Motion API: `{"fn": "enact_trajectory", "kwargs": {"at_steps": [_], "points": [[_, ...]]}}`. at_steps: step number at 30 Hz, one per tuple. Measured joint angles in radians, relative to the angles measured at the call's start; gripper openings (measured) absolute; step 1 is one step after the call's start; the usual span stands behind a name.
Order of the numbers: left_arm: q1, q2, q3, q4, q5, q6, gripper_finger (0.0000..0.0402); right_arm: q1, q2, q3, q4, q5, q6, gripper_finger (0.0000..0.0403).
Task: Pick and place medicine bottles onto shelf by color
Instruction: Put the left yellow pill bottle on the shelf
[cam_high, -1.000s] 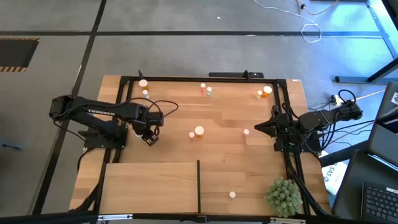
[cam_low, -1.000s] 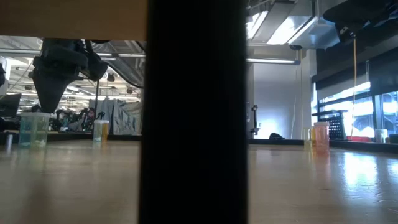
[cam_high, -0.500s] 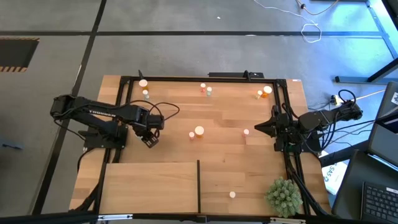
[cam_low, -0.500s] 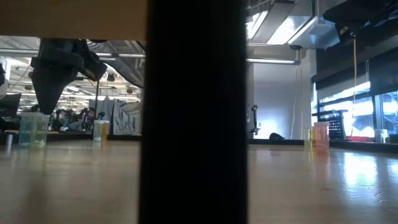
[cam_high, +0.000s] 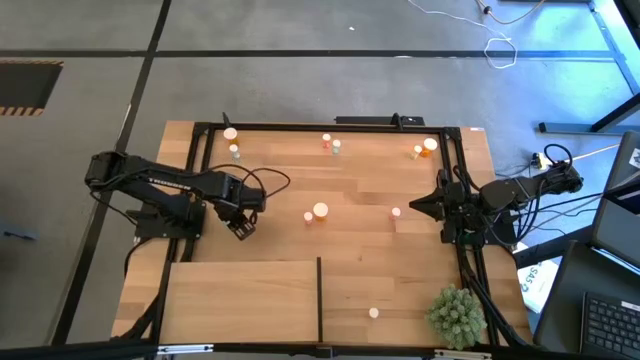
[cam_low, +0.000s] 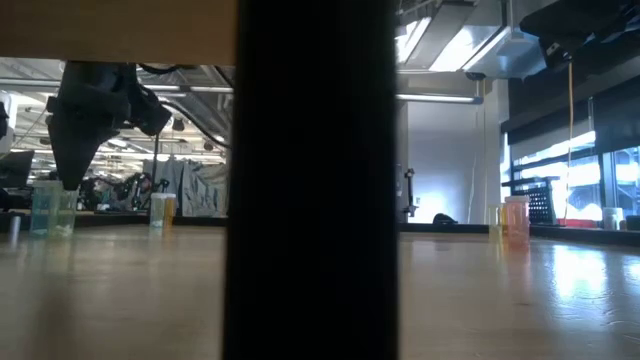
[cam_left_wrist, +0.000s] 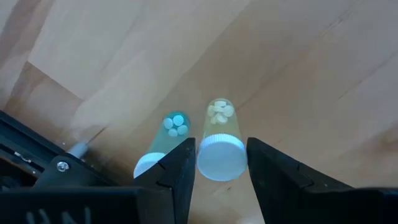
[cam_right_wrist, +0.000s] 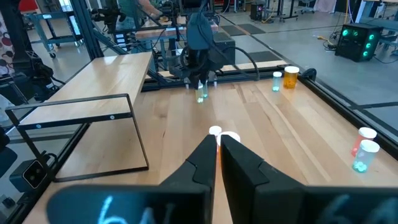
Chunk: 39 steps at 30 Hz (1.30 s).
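Shifted a little toward the table's left edge since a second ago with the left gripper (cam_high: 238, 228); everything else unmoved. Hovers now over two upright bottles near the left frame rail, fingers (cam_left_wrist: 180, 168) apart. Looks down on a pale green bottle (cam_left_wrist: 219, 121) whose white cap shows between the fingertips, with a blue-green bottle (cam_left_wrist: 168, 134) just beside it, outside one finger. From table height, sits above the caps, gripping neither. From above, hides both bottles.

Waits at the right edge with the right gripper (cam_high: 415, 206), fingers together, pointing in across the table.

Scattered elsewhere: a wide white-capped bottle (cam_high: 320, 210) with a small one (cam_high: 307, 216) at mid-table, another small one (cam_high: 396, 212) near the right gripper, a pair (cam_high: 231, 140) at the far left corner, a pair (cam_high: 331, 144) at the far middle, and an orange pair (cam_high: 424, 148) at the far right.

Along the near edge, a pale shelf (cam_high: 240, 300) ending at a dark frame (cam_high: 319, 298); shelf bare, one bottle (cam_high: 373, 313) on the open table to its right. Beside it at the right corner, a spiky green plant (cam_high: 458, 315).

Blocks the whole middle of the low view with that frame.
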Motion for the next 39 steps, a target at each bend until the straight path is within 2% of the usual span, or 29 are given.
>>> {"fn": "enact_trajectory", "kwargs": {"at_steps": [6, 14, 22, 29, 39], "points": [[-0.006, 0.027, 0.0, 0.004, 0.0, 0.0, 0.0137, 0.0, 0.0, 0.0, 0.0, 0.0, 0.0, 0.0027], [-0.006, 0.026, 0.001, 0.001, 0.0, 0.0, 0.0103, 0.0, 0.0, 0.0, 0.0, 0.0, -0.001, 0.0027], [-0.006, 0.027, 0.007, -0.005, 0.0, 0.0, 0.0099, 0.0, 0.0, 0.0, 0.0, 0.0, -0.002, 0.0027], [-0.006, 0.027, 0.089, -0.049, 0.0, 0.049, 0.0098, 0.0, 0.0, 0.0, 0.0, 0.0, -0.002, 0.0027], [-0.006, 0.027, 0.273, -0.227, 0.0, 0.078, 0.0097, 0.0, 0.0, 0.0, 0.034, 0.0, -0.003, 0.0027]]}}
